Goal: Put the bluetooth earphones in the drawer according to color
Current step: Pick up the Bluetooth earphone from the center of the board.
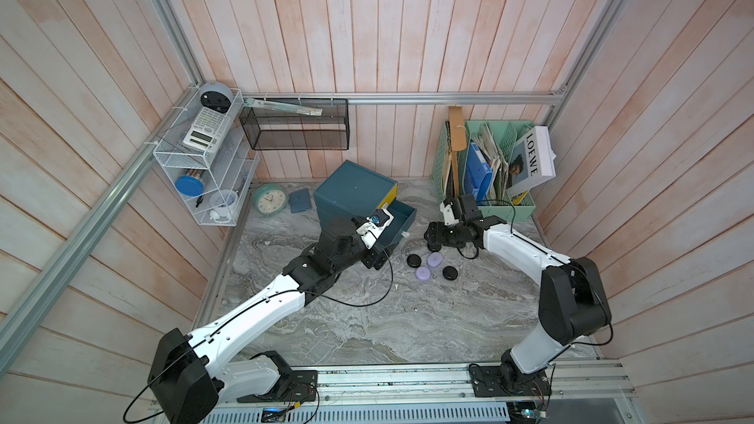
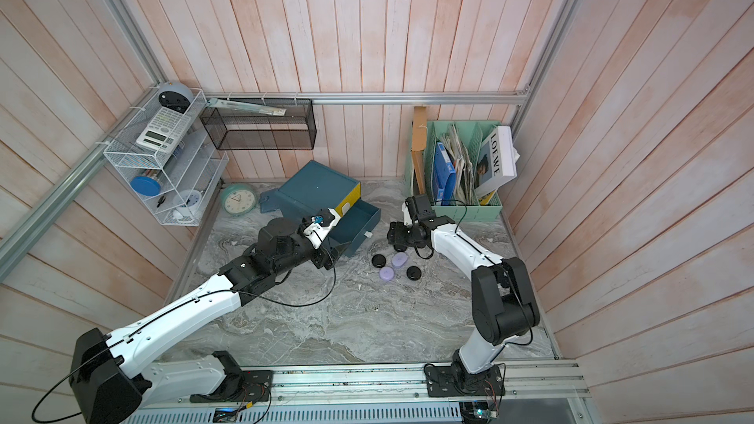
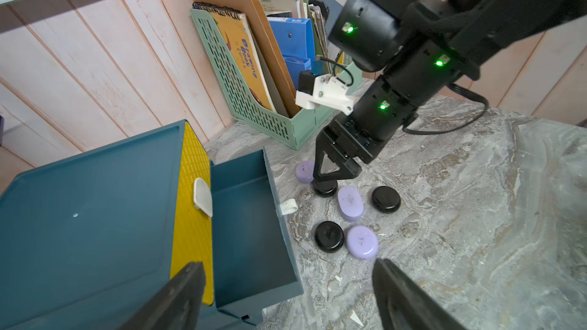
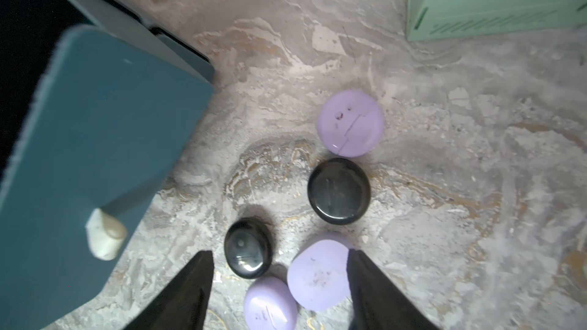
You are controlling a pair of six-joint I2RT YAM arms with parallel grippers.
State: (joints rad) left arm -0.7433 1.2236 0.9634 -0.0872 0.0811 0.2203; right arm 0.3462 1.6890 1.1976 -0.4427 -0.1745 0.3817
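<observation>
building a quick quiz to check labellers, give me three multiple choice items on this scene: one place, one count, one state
1. Where do the lilac cases lie relative to the open teal drawer? A inside it; B on the table beside it; C in the file rack.
2. How many black cases show in the left wrist view? A one; B two; C three.
3. The left gripper is: A open and empty; B shut on a black case; C shut on a drawer handle.
Answers: 1 B, all three rest on the marble outside it. 2 C, one sits partly under the right gripper. 3 A, its fingers stand wide apart with nothing between.
</observation>
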